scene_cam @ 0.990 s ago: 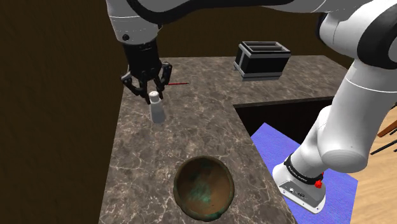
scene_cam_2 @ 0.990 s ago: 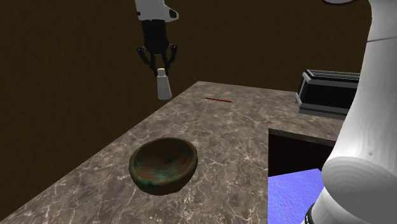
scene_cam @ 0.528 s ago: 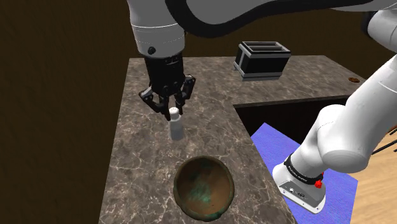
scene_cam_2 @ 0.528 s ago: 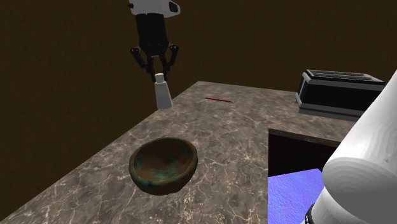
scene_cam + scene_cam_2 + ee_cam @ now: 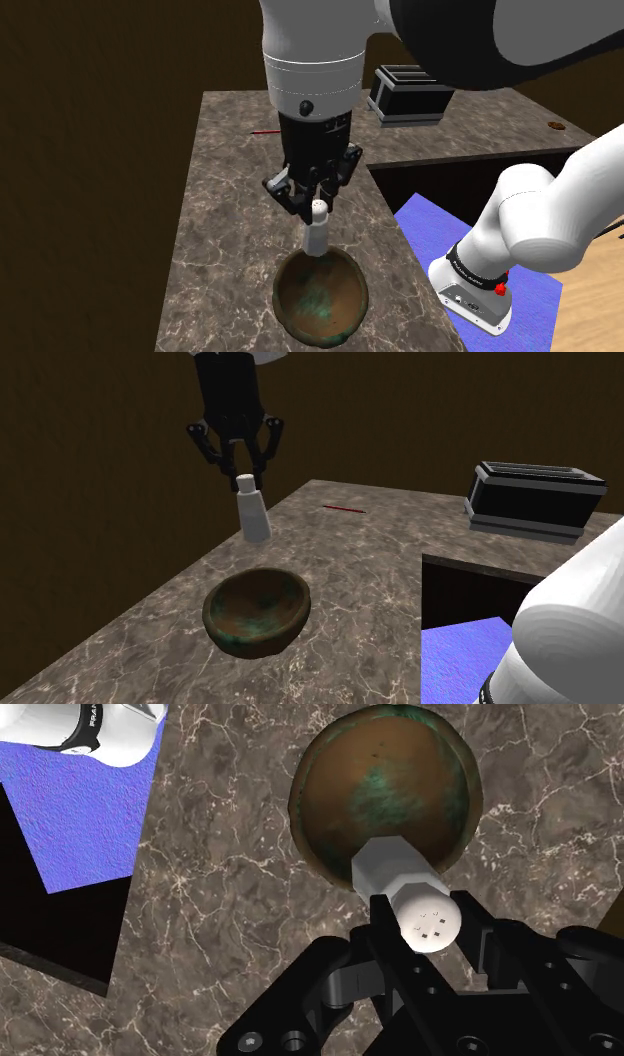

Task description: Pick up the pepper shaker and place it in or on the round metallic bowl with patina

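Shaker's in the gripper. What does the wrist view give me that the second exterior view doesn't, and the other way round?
Wrist view: the holes in the pepper shaker cap, and its base sitting over the bowl rim rather than its middle. Second exterior view: the height gap between shaker and bowl, plus a black box and a thin red stick farther along the countertop. Shared: the gripper shut on the shaker, the patinated bowl, the marbled countertop.

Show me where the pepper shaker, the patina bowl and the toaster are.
pepper shaker point(image 5: 254, 514), second exterior view, middle of its white body.
patina bowl point(image 5: 262, 604), second exterior view, bare inner wall.
toaster point(image 5: 528, 508), second exterior view, dark front side.
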`<state>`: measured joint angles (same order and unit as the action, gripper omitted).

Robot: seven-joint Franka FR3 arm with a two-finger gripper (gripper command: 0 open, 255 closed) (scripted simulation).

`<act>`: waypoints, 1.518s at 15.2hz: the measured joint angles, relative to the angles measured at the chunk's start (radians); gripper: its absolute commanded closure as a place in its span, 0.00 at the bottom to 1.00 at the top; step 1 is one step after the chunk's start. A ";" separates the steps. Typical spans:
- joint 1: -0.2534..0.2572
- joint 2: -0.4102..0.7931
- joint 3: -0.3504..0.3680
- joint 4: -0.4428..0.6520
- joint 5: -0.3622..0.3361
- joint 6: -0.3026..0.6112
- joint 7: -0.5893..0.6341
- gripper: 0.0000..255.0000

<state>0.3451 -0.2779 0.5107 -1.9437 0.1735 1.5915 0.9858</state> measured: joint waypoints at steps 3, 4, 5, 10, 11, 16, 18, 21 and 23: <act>0.025 -0.059 0.016 -0.040 0.036 -0.009 0.030 1.00; 0.029 -0.070 0.018 -0.059 0.042 0.000 0.031 1.00; 0.031 -0.078 0.018 -0.079 0.046 0.012 0.029 1.00; 0.037 -0.086 0.028 -0.151 0.056 0.076 0.029 1.00; 0.037 -0.086 0.029 -0.162 0.056 0.087 0.027 1.00; 0.041 -0.083 0.040 -0.223 0.062 0.152 0.025 1.00; 0.042 -0.080 0.044 -0.250 0.064 0.181 0.024 1.00; 0.043 -0.071 0.051 -0.285 0.065 0.225 0.023 1.00; 0.043 -0.067 0.055 -0.305 0.065 0.249 0.021 1.00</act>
<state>0.3879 -0.3446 0.5655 -2.2486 0.2390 1.8408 1.0072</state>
